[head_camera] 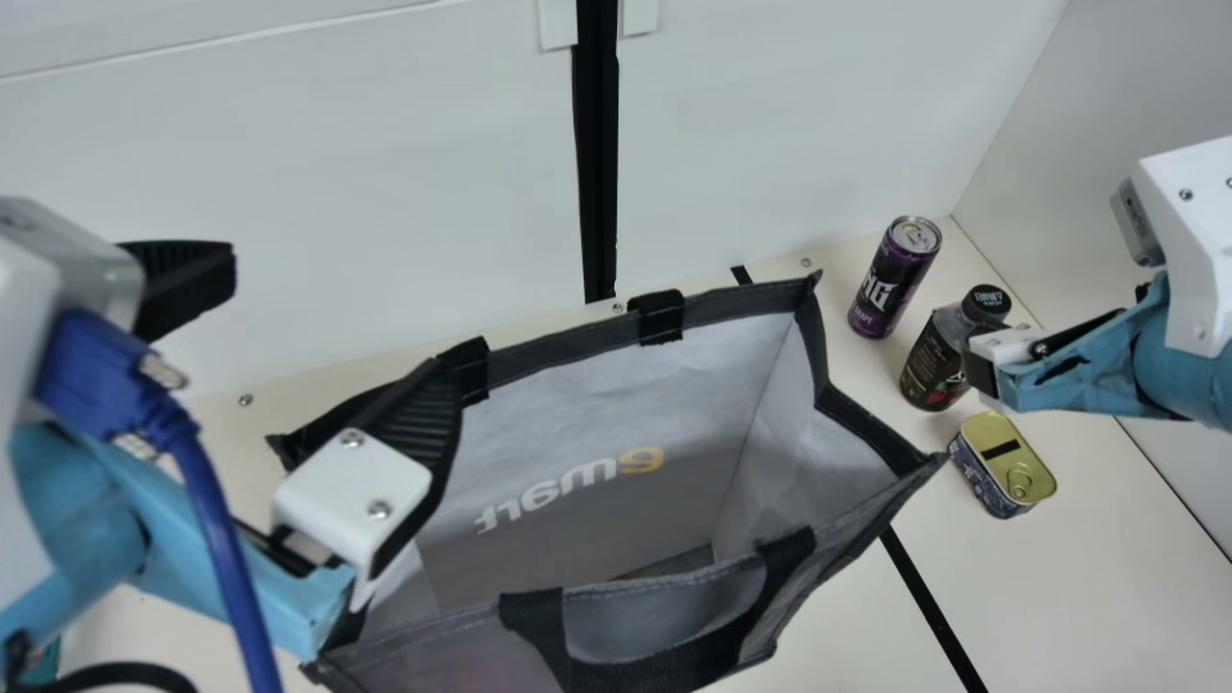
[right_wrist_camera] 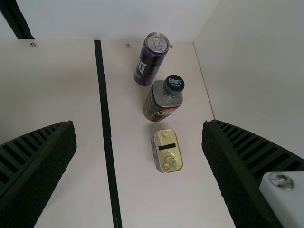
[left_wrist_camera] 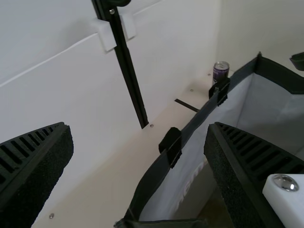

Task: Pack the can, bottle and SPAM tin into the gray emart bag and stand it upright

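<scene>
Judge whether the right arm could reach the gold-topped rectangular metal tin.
Likely yes: its open, ribbed black fingers face the tin with nothing between, though a black-capped plastic bottle stands nearby.

Can (head_camera: 895, 277) purple; bottle cap (head_camera: 988, 301) black; tin lid (head_camera: 1009, 457) gold; bag (head_camera: 664, 385) gray, black-trimmed

We note a white back panel (head_camera: 318, 192) across the top of the main view, split by a black vertical strip (head_camera: 597, 164) near upper centre, two white blocks (head_camera: 556, 24) flanking its top. Upper right: a pale side panel (head_camera: 1078, 115). Below we record the cream table (head_camera: 1097, 577), black tape (head_camera: 934, 606) slanting to the bottom edge, lower right, and screw heads (head_camera: 245, 399) along the table's back edge, left to right of centre.
</scene>
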